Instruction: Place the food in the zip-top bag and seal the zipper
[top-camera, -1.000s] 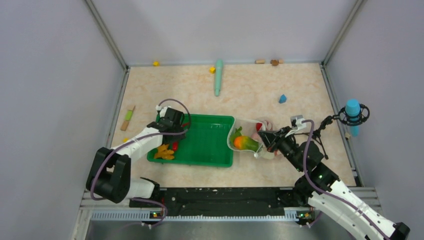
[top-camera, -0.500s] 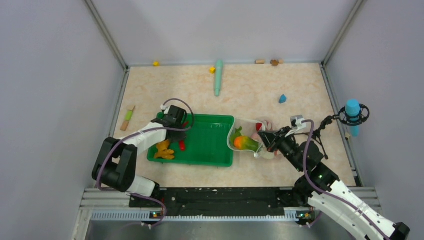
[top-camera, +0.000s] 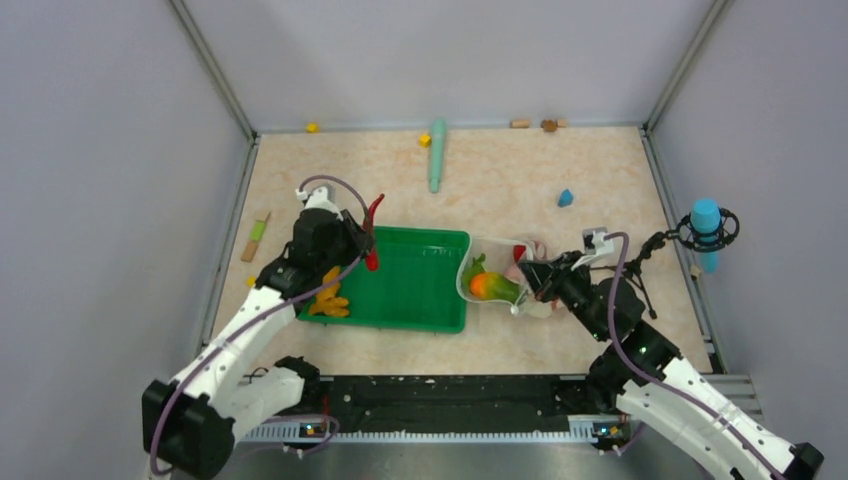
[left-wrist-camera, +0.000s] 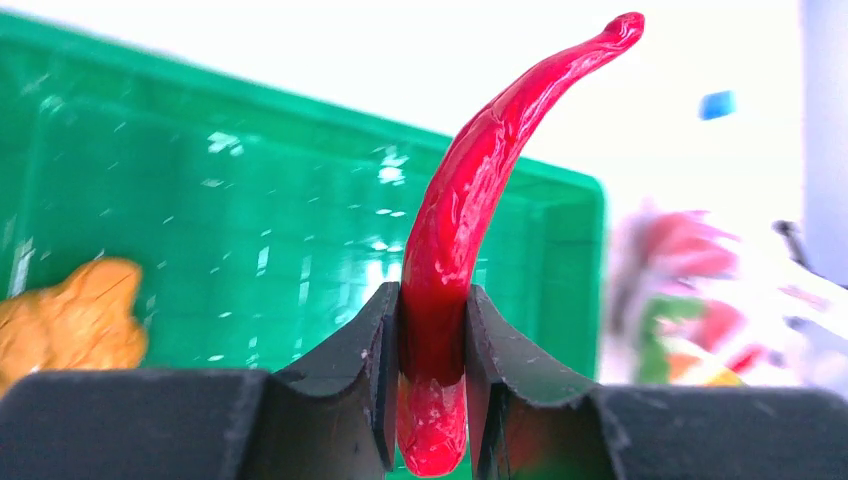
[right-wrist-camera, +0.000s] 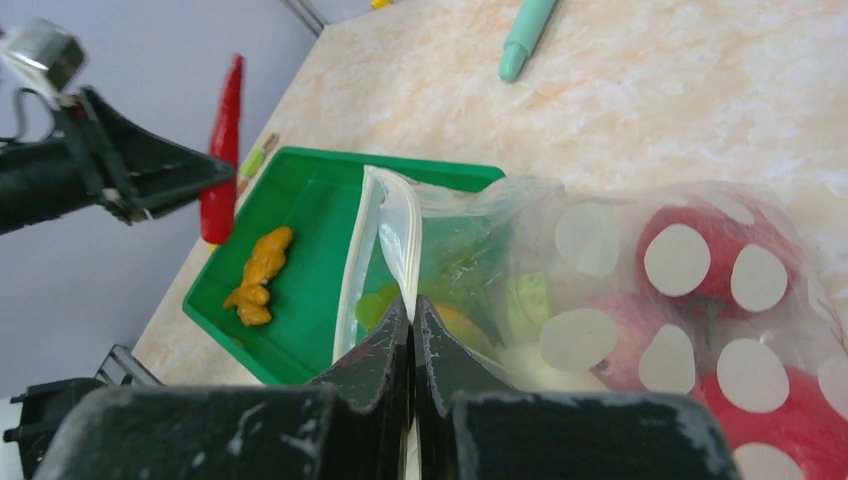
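Beige worktop (top-camera: 500, 170) below, the left claw (left-wrist-camera: 432, 300) pinches the red chili (left-wrist-camera: 470, 190) near one end; it may pivot and miss the zip-top bag (right-wrist-camera: 600, 240), whose rim the right claw (right-wrist-camera: 412, 320) clamps.

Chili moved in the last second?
Yes. The red chili lay in the green tray by the yellow-orange bunch; the left gripper now holds it raised over the tray's left end.
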